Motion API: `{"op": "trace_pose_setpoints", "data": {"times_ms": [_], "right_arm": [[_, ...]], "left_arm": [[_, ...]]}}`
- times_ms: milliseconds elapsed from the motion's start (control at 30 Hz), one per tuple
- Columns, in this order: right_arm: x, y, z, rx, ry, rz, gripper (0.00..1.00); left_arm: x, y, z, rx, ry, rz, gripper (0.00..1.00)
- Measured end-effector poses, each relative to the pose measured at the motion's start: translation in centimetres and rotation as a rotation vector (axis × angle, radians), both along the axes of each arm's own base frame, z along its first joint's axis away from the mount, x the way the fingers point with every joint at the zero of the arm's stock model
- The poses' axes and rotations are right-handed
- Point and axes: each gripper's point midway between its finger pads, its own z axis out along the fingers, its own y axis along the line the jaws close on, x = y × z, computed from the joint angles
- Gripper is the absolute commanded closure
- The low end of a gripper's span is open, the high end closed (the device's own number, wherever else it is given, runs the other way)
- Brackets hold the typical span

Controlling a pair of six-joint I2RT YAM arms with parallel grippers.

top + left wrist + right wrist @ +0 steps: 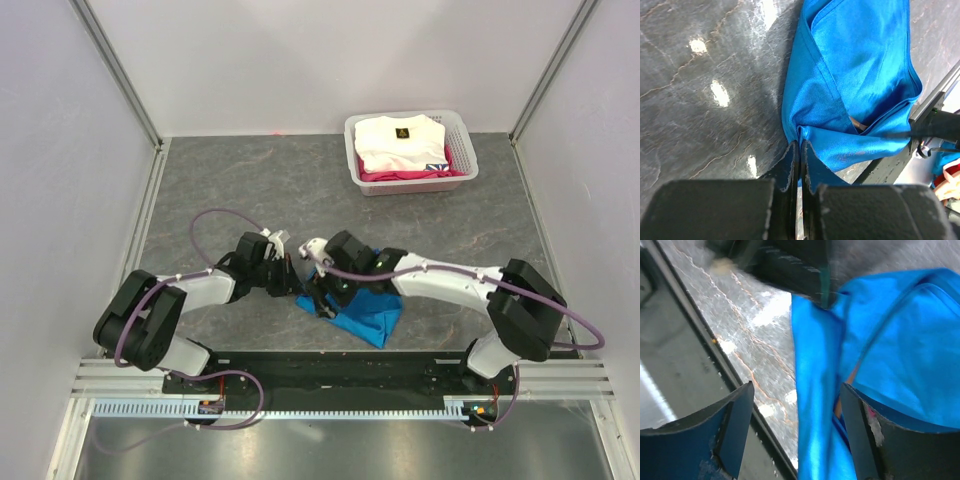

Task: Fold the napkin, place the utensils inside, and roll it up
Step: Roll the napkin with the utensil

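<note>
I see the grey table (230, 190), with the basket (412, 185) of white and pink clothes at its far right. The napkin (362, 312) lies bunched and folded over near the front edge, roughly at the middle. My left gripper (799, 146) is closed tight, pinching the napkin's gathered edge. My right gripper (795, 430) is spread wide, straddling a ridge of the cloth and clamping nothing. A brownish sliver of 1 utensil (858, 123) peeks from inside the fold (too little shows to say which piece).
</note>
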Motion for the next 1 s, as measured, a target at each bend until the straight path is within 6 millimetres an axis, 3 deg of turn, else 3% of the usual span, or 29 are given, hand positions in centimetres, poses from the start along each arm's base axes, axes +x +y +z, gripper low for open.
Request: {"op": "trace_pose_setpoints", "data": {"times_ms": [133, 367, 633, 1000], "right_arm": [[-1.4, 0.8, -0.3, -0.092, -0.204, 0.012, 0.20], [-1.9, 0.5, -1.6, -0.218, -0.423, 0.013, 0.19], [-1.4, -0.2, -4.4, -0.317, -0.478, 0.018, 0.21], [0.0, 0.1, -5.3, -0.269, -0.429, 0.011, 0.43]], "left_arm": [[0.0, 0.1, 0.1, 0.020, 0.037, 0.011, 0.98], [-0.3, 0.2, 0.1, 0.041, 0.097, 0.021, 0.98], [-0.4, 0.2, 0.0, 0.053, 0.125, 0.020, 0.98], [-0.5, -0.2, 0.0, 0.041, 0.156, -0.001, 0.98]]}}
